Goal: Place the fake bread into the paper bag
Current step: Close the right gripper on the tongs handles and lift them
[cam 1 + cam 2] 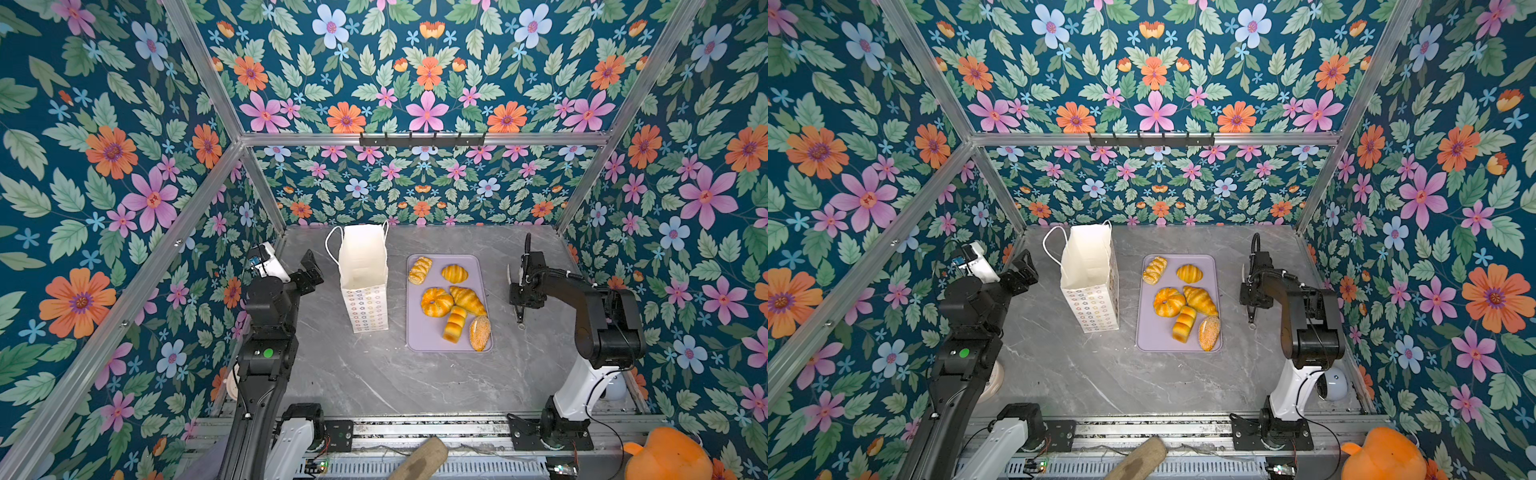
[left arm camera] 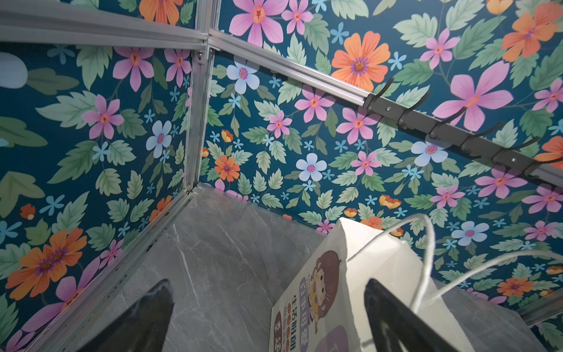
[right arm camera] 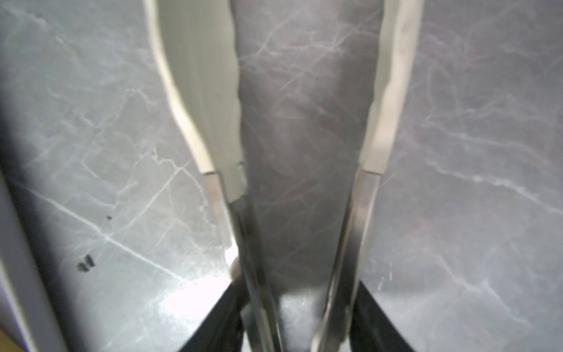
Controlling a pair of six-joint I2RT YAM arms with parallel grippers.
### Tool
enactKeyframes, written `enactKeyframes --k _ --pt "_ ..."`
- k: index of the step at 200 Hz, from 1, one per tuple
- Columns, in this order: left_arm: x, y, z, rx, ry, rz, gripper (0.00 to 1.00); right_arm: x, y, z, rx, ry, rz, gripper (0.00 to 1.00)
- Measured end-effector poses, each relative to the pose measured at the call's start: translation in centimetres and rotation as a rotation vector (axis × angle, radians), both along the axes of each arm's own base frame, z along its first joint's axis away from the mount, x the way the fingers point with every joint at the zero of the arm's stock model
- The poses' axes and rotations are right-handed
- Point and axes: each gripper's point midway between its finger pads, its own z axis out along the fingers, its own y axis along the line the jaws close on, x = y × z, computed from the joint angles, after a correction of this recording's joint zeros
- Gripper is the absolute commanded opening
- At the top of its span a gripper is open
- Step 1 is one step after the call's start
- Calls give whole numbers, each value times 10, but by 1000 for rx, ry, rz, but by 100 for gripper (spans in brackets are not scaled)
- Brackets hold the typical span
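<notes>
Right gripper, jaws clamping tongs, is hanging over the desk right of the tray bearing the fake bread, apparently for lifting it; left gripper, jaws wide open, is standing left of the upright paper bag

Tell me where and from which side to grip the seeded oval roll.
Probably across its narrow middle, from above, jaws left and right: the seeded roll lies flat at the tray's near-right corner, long axis roughly front-to-back. The segmented loaf sits close on its left.
</notes>
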Motion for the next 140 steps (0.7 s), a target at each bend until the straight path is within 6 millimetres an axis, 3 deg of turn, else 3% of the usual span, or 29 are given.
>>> enactKeyframes --k 92,140 --pt "-13 -3 21 -8 -50 -22 96 -6 8 5 43 -2 17 30" --pt "-20 -7 41 -11 -98 -50 97 -9 19 33 94 -63 40 26"
